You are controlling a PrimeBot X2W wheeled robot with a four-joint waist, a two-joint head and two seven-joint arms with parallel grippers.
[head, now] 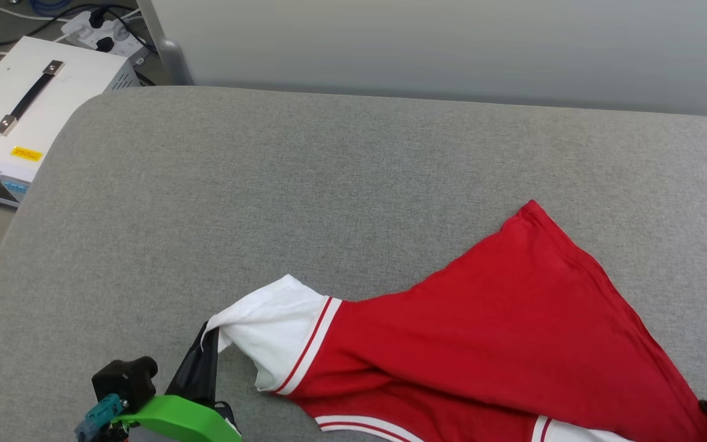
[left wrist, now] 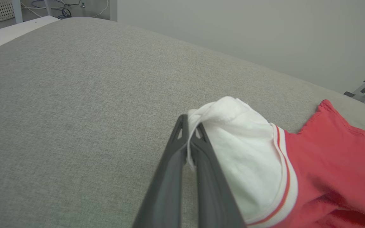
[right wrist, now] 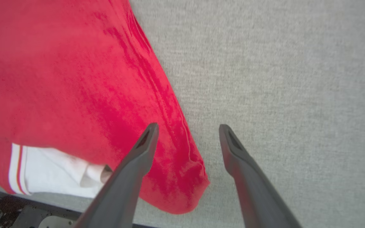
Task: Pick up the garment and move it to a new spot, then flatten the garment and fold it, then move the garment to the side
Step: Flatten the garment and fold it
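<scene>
One garment [head: 513, 331], two pincers, one white box [head: 28, 104] beside counter [head: 267, 184].

Left pincer [left wrist: 188, 128] low at near left, fingers pinched on white sleeve tip. Right pincer [right wrist: 187, 126] angled down over red side edge, jaws wide, gripping nothing.

Garment lies on counter's near right (back side up, no lettering seen). Long axis left-right; sleeve points left, one red corner points away.
</scene>
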